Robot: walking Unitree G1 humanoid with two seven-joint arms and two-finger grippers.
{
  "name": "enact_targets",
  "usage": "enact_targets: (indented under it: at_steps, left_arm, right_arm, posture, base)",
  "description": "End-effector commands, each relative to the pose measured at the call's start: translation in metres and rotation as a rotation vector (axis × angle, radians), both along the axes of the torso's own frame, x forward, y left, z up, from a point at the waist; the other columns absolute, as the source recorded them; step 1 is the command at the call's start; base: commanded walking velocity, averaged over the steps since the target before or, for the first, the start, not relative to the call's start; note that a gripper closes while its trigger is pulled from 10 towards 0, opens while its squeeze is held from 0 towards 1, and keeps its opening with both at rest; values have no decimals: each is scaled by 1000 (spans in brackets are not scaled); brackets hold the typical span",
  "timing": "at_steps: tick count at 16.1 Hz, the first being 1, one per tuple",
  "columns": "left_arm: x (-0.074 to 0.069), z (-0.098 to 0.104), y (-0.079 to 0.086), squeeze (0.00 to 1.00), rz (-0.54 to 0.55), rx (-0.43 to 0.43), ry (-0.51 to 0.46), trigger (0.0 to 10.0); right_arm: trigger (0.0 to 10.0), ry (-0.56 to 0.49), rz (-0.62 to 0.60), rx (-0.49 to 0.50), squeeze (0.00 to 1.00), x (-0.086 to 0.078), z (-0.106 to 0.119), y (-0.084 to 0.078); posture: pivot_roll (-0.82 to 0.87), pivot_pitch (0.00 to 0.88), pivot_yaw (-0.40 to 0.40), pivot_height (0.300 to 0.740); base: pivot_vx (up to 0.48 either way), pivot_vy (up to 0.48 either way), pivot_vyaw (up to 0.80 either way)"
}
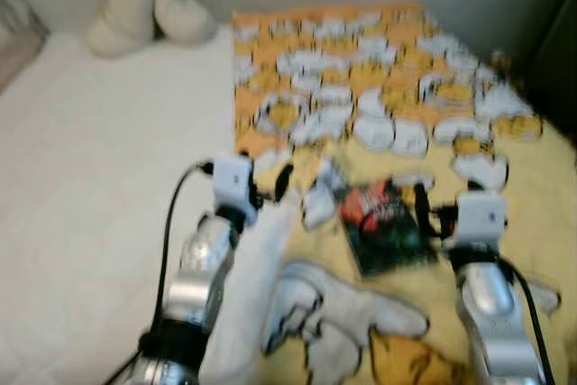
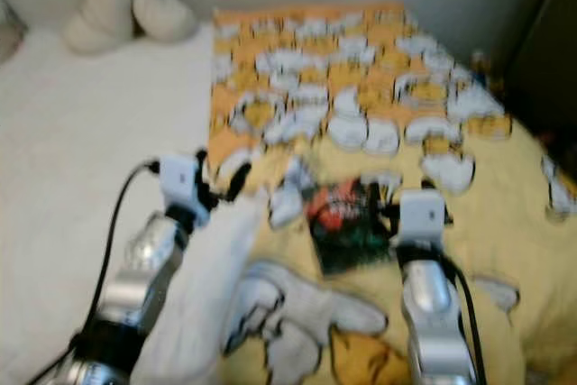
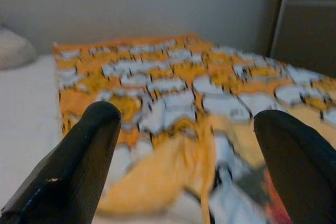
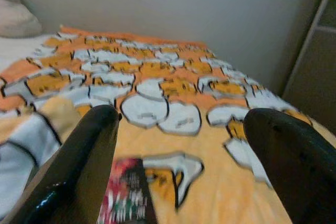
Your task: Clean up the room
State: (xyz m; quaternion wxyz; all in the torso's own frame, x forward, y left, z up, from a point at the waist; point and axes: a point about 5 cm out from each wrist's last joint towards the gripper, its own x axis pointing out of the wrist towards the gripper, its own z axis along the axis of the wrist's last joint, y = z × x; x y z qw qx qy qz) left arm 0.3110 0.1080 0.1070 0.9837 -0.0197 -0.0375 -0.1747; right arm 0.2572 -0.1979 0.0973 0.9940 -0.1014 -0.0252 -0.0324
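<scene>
- Tidy-up looks early, by my read: the orange-and-yellow patterned blanket (image 1: pixel 388 87) lies spread but rumpled over the white bed (image 1: pixel 81 178), its near edge bunched between the arms.
- A dark red-and-green packet (image 1: pixel 386 225) lies loose on the blanket, just left of my right pincer (image 1: pixel 425 207).
- Cream plush toy (image 1: pixel 149 2) sits at the bed's far corner against the wall.
- Left pincer (image 1: pixel 270 185): fingers spread apart, holding nothing, poised over the blanket's bunched edge.
- Right pincer: fingers spread apart too, empty.
- Still to do, I judge: pick up packet, straighten blanket.
- Writing: packet print too blurred to read; no brand legible.
</scene>
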Motion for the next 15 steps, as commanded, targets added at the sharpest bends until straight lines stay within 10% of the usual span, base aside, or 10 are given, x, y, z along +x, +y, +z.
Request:
enact_targets:
  at_steps: [1,15]
  left_arm:
    - [0,-1,12,0,31,21,-2,10000]
    - [-1,-9,9,0,-6,28,57,10000]
  right_arm:
    - [10000,12,31,2,0,2,-1,9]
    - [10000,0,42,10,0,0,-1,11]
  posture:
    - [-121,0,78,740]
    - [-119,0,78,736]
  base:
    - [0,0,-525]
    - [0,0,-413]
